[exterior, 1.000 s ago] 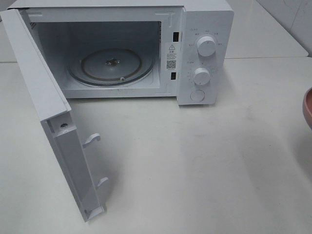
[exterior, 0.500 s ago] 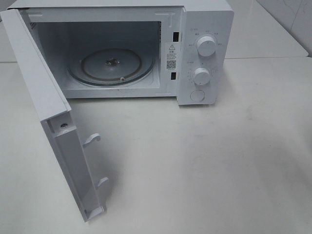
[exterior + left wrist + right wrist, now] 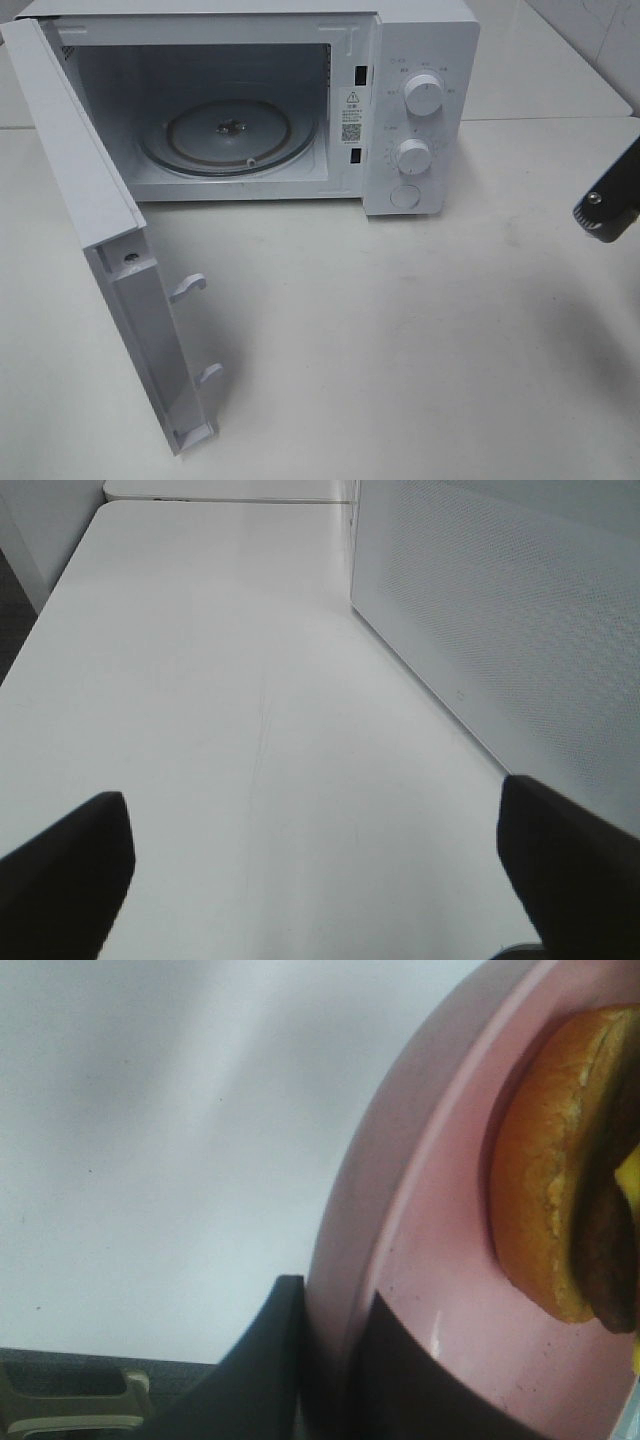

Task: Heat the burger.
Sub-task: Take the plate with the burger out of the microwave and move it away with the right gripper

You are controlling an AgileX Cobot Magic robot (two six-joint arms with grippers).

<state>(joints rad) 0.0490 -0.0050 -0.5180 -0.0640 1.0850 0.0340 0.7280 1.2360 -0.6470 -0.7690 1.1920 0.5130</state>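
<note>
Right wrist view: the right fingers (image 3: 330,1360) are clamped on the rim of a pink plate (image 3: 420,1250), one dark finger on the underside of the rim and the other on its upper face. On that plate lies the burger (image 3: 545,1170), its golden-brown bun seen side-on with a dark filling layer and a bit of yellow at the picture's edge; it sits on the plate's flat, apart from the fingers. Beyond the plate the white worktop (image 3: 150,1140) shows, with a dark strip and a cream-coloured object past its edge. In the exterior high view neither plate nor burger appears; only a dark part of the right arm (image 3: 608,208) reaches in at the right edge, well to the right of the microwave (image 3: 420,60). In the left wrist view the left fingers (image 3: 320,865) stand wide apart with nothing between them, hovering over bare worktop, just beside a white perforated panel (image 3: 500,630). The microwave stands at the far side of the worktop with its door (image 3: 110,260) swung fully open to the left, towards the near side. Inside, the glass turntable (image 3: 228,135) lies bare. Two round knobs (image 3: 424,95) and a round button (image 3: 405,196) sit on the panel at the microwave's right.
</note>
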